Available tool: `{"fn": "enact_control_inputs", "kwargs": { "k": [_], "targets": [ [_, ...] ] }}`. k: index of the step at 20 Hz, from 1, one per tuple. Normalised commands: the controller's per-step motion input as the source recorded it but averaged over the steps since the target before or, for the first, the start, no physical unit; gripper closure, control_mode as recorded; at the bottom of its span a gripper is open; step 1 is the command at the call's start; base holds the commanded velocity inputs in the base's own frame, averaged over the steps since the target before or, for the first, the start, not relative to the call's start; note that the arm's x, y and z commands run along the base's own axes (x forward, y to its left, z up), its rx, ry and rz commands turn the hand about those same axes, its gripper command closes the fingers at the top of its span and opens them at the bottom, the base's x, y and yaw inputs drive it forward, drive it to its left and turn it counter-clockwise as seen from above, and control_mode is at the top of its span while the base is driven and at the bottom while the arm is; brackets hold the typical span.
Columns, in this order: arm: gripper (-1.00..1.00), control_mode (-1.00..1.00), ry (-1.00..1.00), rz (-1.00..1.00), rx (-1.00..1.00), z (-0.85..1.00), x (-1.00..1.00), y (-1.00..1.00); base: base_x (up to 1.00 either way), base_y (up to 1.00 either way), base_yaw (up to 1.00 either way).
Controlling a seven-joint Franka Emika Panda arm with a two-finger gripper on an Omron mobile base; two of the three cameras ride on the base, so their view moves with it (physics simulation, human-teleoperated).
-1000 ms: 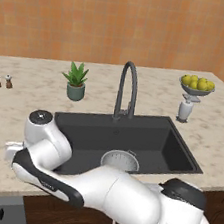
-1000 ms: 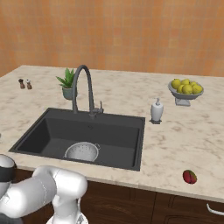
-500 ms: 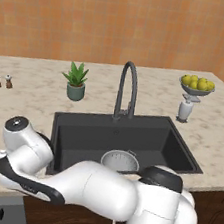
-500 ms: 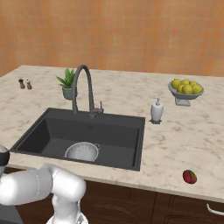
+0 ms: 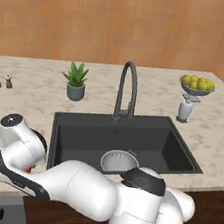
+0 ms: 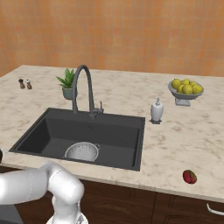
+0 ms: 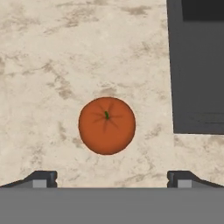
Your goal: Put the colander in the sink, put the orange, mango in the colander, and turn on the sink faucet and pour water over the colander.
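Note:
The orange [image 7: 106, 125] lies on the speckled counter left of the sink [image 5: 155, 140], stem spot facing up. My gripper [image 7: 112, 179] hangs open straight above it, one fingertip [image 7: 41, 178] on each side and nothing between them. The sink's corner [image 7: 197, 87] shows at the right of the hand view. The colander [image 5: 119, 161] [image 6: 82, 152] sits upright on the sink floor [image 6: 113, 135], with nothing in it. The mango [image 6: 189, 176], red and green, rests near the counter's front edge, right of the sink. The sink faucet [image 5: 127, 88] [image 6: 83, 87] arches over the basin; no water shows.
A potted plant [image 5: 76, 81] and two small shakers [image 5: 2, 81] stand at the back left. A soap dispenser [image 5: 185, 109] and a footed bowl of yellow-green fruits [image 5: 197, 84] stand at the back right. My arm stretches low across the front of the sink.
The arm has swung further left and down, away from the sink front and over the counter to its left. The gripper has stayed open. Nothing else moved.

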Motion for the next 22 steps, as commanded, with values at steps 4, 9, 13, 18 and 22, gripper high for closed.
{"fn": "enact_control_inputs", "kwargs": {
  "k": [4,9,13,18,22],
  "targets": [
    [-1.0,-1.0,0.04,0.0,0.0,-0.29,0.2,0.0,0.0,0.0,0.0],
    [-1.0,-1.0,0.02,0.0,0.0,-0.33,0.11,0.0,0.0,0.0,0.0],
    [-1.0,-1.0,0.01,0.0,0.0,-0.28,0.01,0.0,0.0,0.0,0.0],
    [-1.0,-1.0,0.0,0.0,0.0,-0.28,0.1,0.0,0.0,0.0,0.0],
    [-1.0,-1.0,0.0,0.0,0.0,-0.29,0.16,0.0,0.0,0.0,0.0]
  ]
}}
